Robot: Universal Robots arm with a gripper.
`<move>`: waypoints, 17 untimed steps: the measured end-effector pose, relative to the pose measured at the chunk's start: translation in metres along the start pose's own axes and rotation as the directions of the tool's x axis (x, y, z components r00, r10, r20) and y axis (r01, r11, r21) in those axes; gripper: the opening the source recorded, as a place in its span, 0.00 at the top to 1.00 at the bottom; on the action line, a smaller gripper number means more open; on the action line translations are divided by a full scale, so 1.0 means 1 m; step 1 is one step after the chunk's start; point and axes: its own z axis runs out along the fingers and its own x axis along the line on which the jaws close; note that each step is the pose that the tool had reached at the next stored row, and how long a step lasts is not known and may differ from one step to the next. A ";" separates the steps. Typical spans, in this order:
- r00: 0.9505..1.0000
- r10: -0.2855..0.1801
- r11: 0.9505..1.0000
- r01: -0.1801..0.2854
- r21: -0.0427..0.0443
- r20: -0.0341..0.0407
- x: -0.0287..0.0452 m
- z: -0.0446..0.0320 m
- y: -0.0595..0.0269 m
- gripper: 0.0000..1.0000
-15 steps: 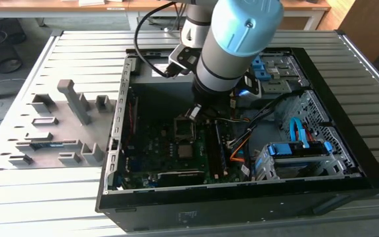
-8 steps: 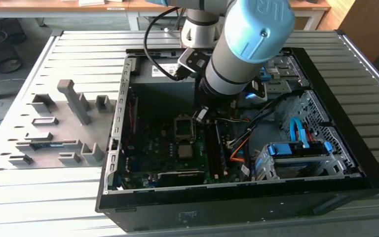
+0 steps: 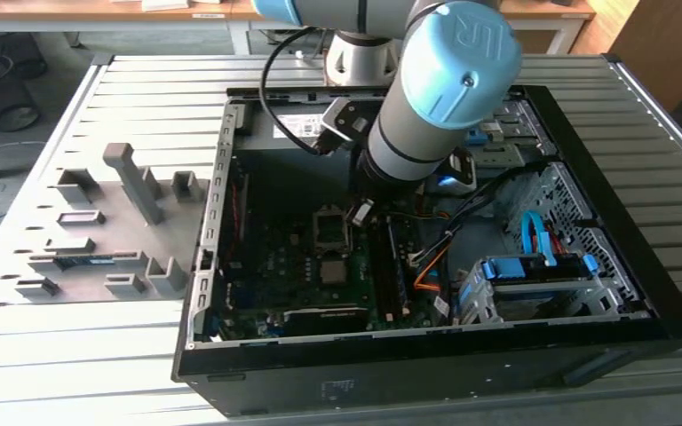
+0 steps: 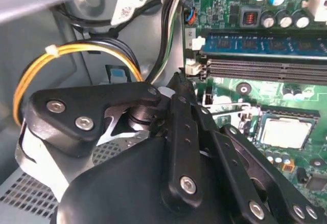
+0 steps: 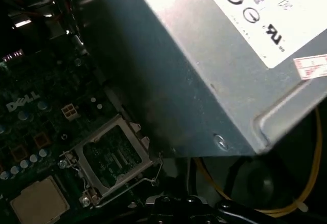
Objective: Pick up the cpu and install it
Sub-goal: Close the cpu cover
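Note:
The cpu (image 3: 333, 271) is a small silver square lying flat in its socket on the green motherboard (image 3: 276, 266), inside the open computer case (image 3: 625, 257). Both wrist views show the cpu too (image 4: 285, 132) (image 5: 38, 202). Just beyond it the socket's metal hold-down frame (image 3: 329, 229) (image 5: 110, 157) is swung open. My gripper (image 3: 361, 213) (image 4: 177, 83) hangs inside the case, a little above the board and beside the open frame, apart from the cpu. Its black fingers (image 4: 180, 127) meet at the tip, and I see nothing between them.
A big grey labelled power-supply box (image 5: 219, 55) sits close by the gripper. Yellow and black cables (image 4: 76, 50) loop near it, and memory slots (image 4: 265, 68) run beside the socket. A drive cage with blue parts (image 3: 543, 271) fills the case's right side in the exterior view. Grey fixture blocks (image 3: 110, 226) stand on the table at the exterior view's left.

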 end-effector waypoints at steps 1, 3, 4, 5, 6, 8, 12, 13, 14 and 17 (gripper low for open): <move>1.000 0.000 1.000 0.000 0.000 0.000 0.0009 0.0020 0.0010 0.90; 1.000 0.000 1.000 0.000 0.000 0.000 0.0001 0.0048 0.0019 0.90; 1.000 0.000 1.000 0.000 0.000 0.000 -0.0007 0.0059 0.0023 0.90; 1.000 0.000 1.000 0.000 0.000 0.000 -0.0016 0.0069 0.0028 0.90; 1.000 0.000 1.000 0.000 0.000 0.000 -0.0025 0.0076 0.0038 0.90; 1.000 0.000 1.000 0.000 0.000 0.000 -0.0029 0.0085 0.0054 0.90; 1.000 0.000 1.000 0.000 0.001 -0.001 -0.0016 0.0084 0.0059 0.90; 1.000 0.000 1.000 0.000 0.001 -0.002 -0.0011 0.0083 0.0060 0.90; 1.000 0.001 1.000 -0.001 0.002 -0.002 -0.0004 0.0083 0.0063 0.90; 1.000 0.000 1.000 0.000 0.002 -0.002 0.0024 0.0086 0.0092 0.90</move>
